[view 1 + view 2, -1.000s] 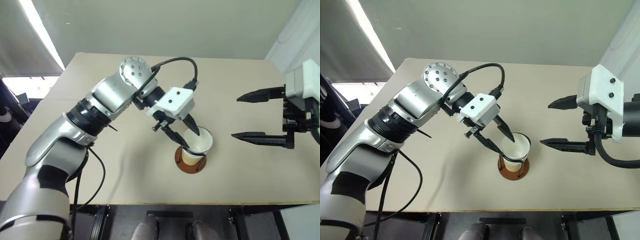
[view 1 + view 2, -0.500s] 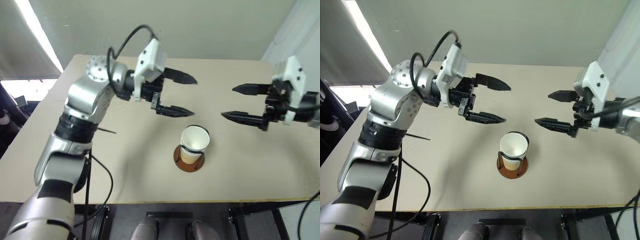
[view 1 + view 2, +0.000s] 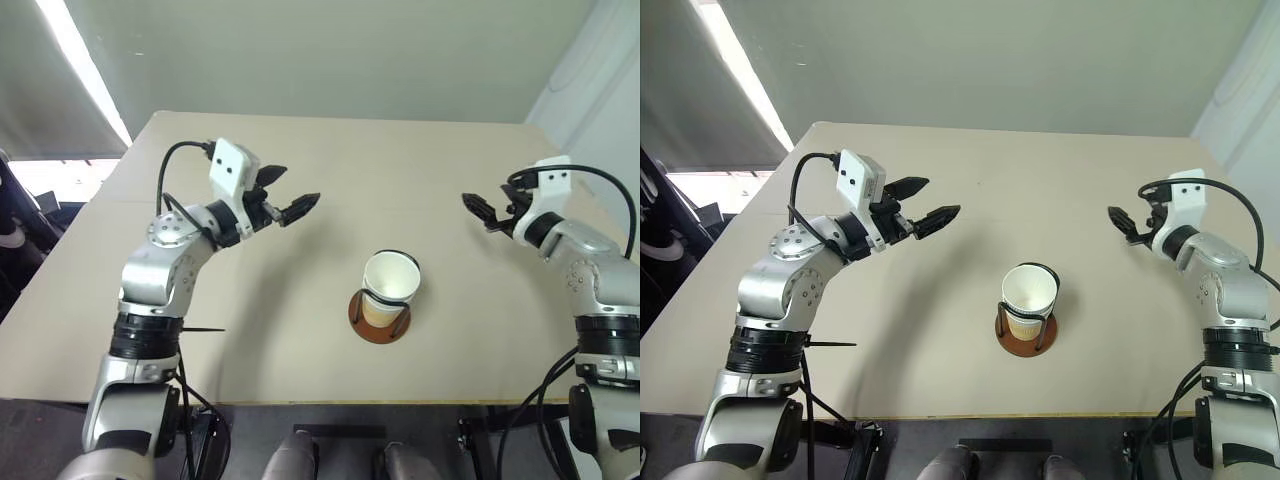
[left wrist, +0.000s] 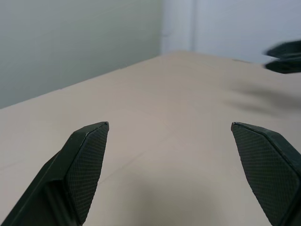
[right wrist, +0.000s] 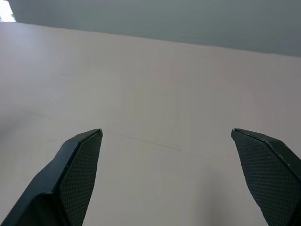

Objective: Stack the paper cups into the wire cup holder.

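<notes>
Paper cups [image 3: 391,283] sit nested in the wire cup holder [image 3: 380,315], lower centre of the frame, near the table's [image 3: 470,180] front edge. Our left gripper [image 3: 285,195] at upper left and right gripper [image 3: 478,212] at right both hang spread wide and empty, well apart from the holder. We judge a careless sweep inward could topple the light stack. Bare tabletop lies open on every side.
</notes>
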Controlling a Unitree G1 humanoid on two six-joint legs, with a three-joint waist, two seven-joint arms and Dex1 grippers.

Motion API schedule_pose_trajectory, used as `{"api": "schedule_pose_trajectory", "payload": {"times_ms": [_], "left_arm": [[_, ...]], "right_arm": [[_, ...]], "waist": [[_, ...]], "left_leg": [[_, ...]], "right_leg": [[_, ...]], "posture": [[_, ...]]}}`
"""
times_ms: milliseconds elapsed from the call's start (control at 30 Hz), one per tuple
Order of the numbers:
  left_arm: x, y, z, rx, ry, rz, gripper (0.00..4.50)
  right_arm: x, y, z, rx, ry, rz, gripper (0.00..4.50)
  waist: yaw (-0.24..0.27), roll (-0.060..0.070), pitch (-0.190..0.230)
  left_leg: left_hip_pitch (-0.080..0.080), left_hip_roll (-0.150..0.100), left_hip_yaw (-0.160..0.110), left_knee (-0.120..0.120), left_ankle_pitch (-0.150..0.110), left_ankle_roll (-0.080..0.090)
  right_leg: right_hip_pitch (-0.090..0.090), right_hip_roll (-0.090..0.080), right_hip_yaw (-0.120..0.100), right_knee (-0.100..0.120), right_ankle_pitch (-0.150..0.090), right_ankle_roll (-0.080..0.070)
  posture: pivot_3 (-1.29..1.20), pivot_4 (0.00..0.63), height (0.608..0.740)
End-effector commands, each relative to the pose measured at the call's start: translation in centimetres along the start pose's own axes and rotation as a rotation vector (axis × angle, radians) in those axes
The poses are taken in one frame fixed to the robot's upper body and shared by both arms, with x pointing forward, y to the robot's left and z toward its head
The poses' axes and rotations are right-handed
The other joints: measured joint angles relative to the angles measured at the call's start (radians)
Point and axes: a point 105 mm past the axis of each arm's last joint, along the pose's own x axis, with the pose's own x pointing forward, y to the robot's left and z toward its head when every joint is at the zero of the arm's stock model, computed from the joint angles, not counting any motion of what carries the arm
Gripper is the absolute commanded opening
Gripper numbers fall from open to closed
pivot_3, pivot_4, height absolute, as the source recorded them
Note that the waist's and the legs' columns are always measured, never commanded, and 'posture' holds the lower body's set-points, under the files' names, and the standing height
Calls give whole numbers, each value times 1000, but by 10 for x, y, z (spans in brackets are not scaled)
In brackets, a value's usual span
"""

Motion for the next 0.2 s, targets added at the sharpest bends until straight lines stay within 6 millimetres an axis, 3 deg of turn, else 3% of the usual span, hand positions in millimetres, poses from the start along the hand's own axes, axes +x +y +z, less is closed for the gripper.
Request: {"api": "schedule_pose_trajectory", "payload": {"times_ms": [33,200], "left_arm": [[-10,32,1,17,-32,184,4456],[-43,81,-36,-11,51,471,4456]], "right_arm": [[-4,-21,5,32,-68,-107,4500],[-7,-45,-21,34,-47,-270,4500]], "waist": [[-2,0,0],[-8,0,0]], "left_leg": [[1,0,1,-1,0,0],[3,1,2,-4,1,-2]], "right_leg": [[0,0,0,0,0,-1],[0,0,2,1,0,-3]], "posture": [[0,150,740],[0,150,740]]}}
